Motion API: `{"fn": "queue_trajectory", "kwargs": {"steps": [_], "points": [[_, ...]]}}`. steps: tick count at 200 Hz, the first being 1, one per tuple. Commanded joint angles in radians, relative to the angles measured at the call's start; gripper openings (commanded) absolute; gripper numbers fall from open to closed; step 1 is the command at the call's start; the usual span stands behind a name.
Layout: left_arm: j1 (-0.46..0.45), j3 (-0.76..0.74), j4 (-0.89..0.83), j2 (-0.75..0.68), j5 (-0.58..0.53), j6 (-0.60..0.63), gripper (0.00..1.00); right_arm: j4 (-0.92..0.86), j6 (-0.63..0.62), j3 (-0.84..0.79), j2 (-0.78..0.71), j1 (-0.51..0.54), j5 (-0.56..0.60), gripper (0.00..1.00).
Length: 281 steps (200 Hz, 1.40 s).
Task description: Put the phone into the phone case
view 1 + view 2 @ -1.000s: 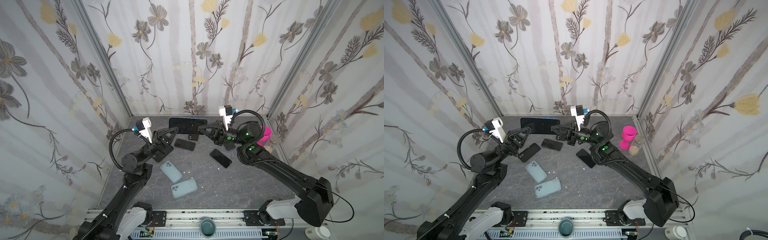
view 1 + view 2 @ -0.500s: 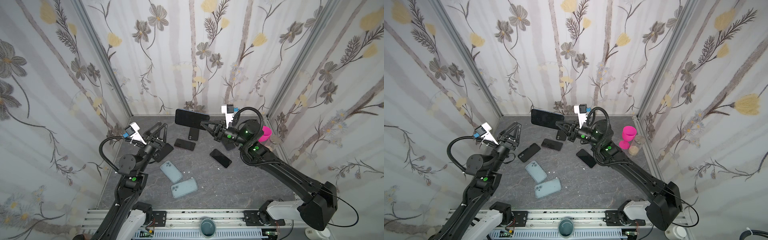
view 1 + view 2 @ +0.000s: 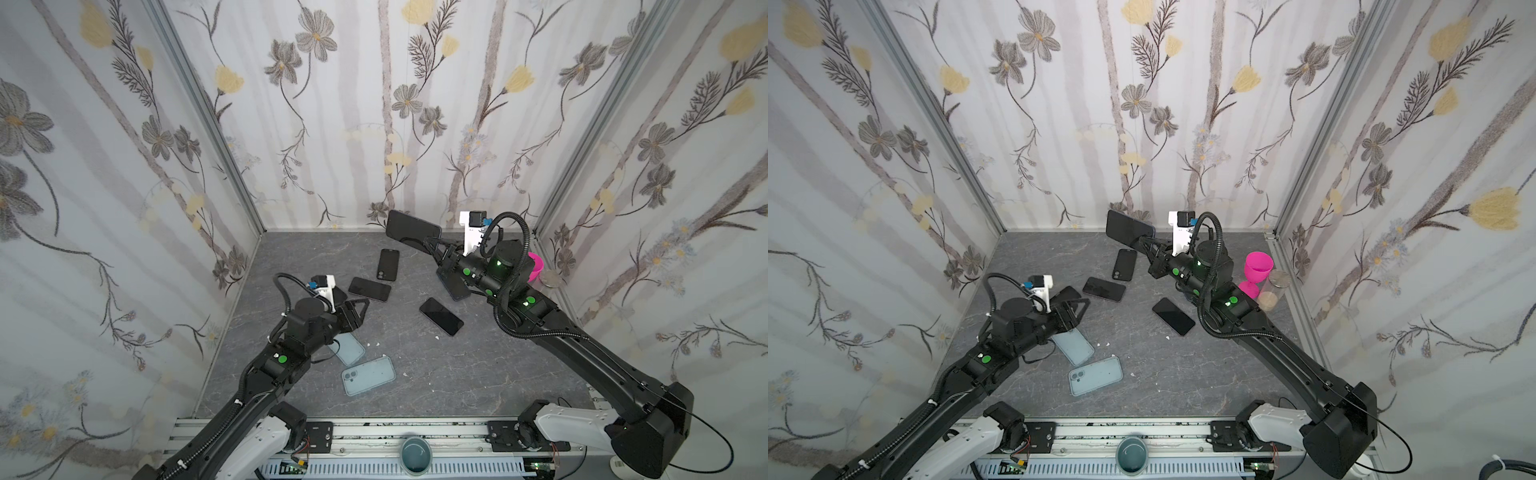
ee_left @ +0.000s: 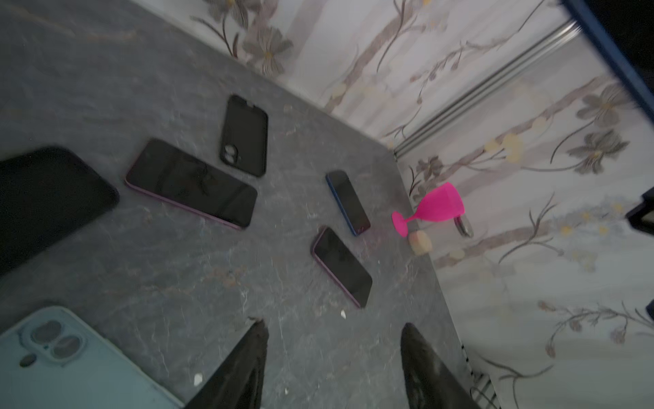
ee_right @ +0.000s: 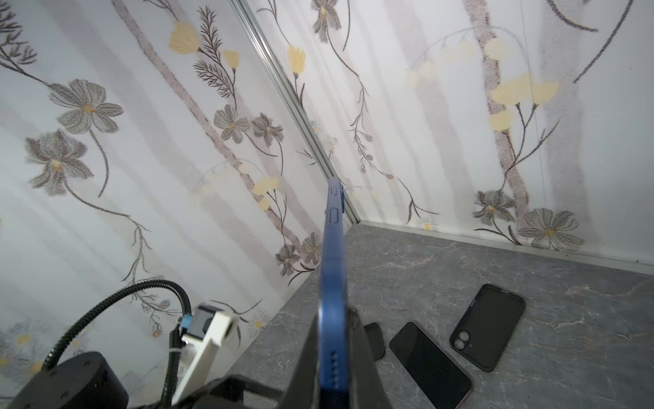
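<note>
The left gripper (image 3: 358, 312) has let go of the phone (image 3: 411, 230) and pulled back, jaws half open and empty, over a light blue case (image 3: 351, 351). The right gripper (image 3: 431, 245) alone pinches the phone by one end, aloft near the back wall. Held that way, it may swing or slip and drop.

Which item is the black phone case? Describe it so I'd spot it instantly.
Find the back wall above the grey table. Of the dark slabs lying flat, the black phone case is nearest that wall, just below the blue-edged phone held up in the air. Unlike the plain-screened phones beside it, it has a twin-lens camera cutout at one end.
</note>
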Motion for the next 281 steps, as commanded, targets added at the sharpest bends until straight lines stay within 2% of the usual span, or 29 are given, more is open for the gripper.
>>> {"fn": "queue_trajectory", "kwargs": {"steps": [1,24,58,116,139,238,281], "points": [[-0.083,-0.034,-0.054,0.044,-0.005,-0.09,0.59,0.024,-0.033,-0.002,-0.02,-0.001,0.057,0.0],[-0.171,-0.059,-0.039,0.123,0.016,-0.13,0.59,0.01,-0.047,-0.005,-0.031,-0.001,0.075,0.0],[-0.226,-0.097,0.018,0.202,0.069,-0.182,0.61,-0.003,-0.059,-0.016,-0.048,-0.004,0.106,0.0],[-0.25,-0.156,0.138,0.309,0.146,-0.206,0.61,-0.011,-0.076,-0.038,-0.059,-0.005,0.138,0.0],[-0.256,-0.155,0.176,0.359,0.163,-0.218,0.57,0.006,-0.068,-0.051,-0.065,-0.006,0.141,0.0],[-0.289,-0.189,0.286,0.452,0.178,-0.299,0.53,0.031,-0.049,-0.101,-0.105,-0.025,0.179,0.0],[-0.294,-0.181,0.356,0.551,0.195,-0.335,0.53,0.046,-0.042,-0.107,-0.111,-0.031,0.181,0.0]]}}
